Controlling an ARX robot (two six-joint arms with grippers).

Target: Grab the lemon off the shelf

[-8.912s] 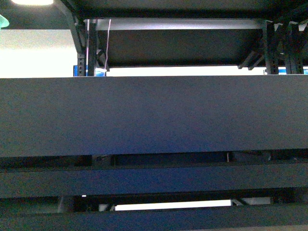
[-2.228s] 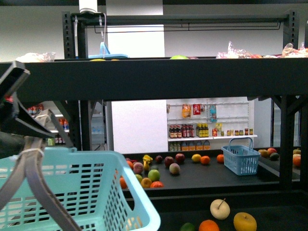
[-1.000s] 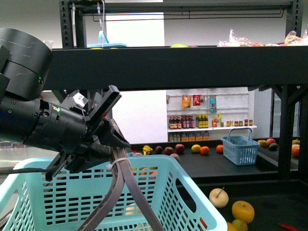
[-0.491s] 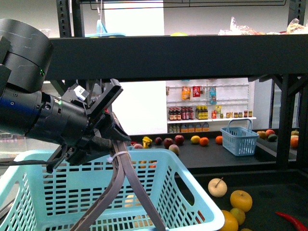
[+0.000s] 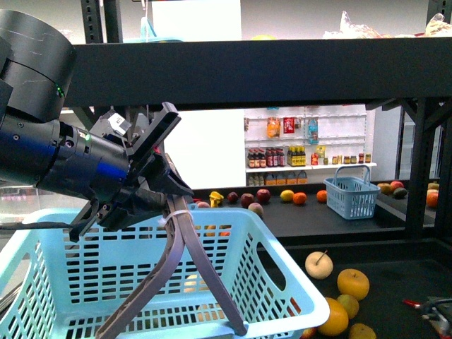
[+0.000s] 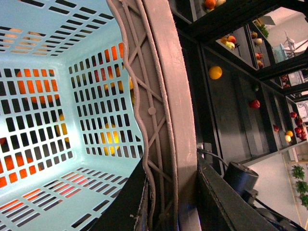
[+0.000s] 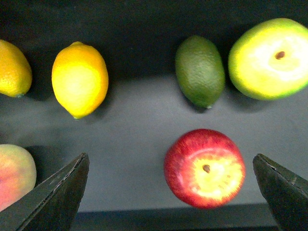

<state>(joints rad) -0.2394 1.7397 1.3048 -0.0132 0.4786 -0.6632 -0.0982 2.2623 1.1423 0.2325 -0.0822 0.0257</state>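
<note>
In the right wrist view the lemon, bright yellow and oval, lies on the dark shelf board. My right gripper hangs open over the board. The lemon is off to one side beyond one fingertip, and a red apple sits between the jaws. My left gripper is shut on the grey basket handle of the light-blue basket. Its wrist view shows the handle clamped between the black jaws. The black shelf spans the front view.
Around the lemon lie a dark green fruit, a green-yellow apple, an orange fruit and a peach. The front view shows a small blue basket, a pale stalked fruit and orange-yellow fruits.
The shelf board has slid upward in the front view and more fruit shows at the lower right. My left gripper keeps its hold on the basket handle.
</note>
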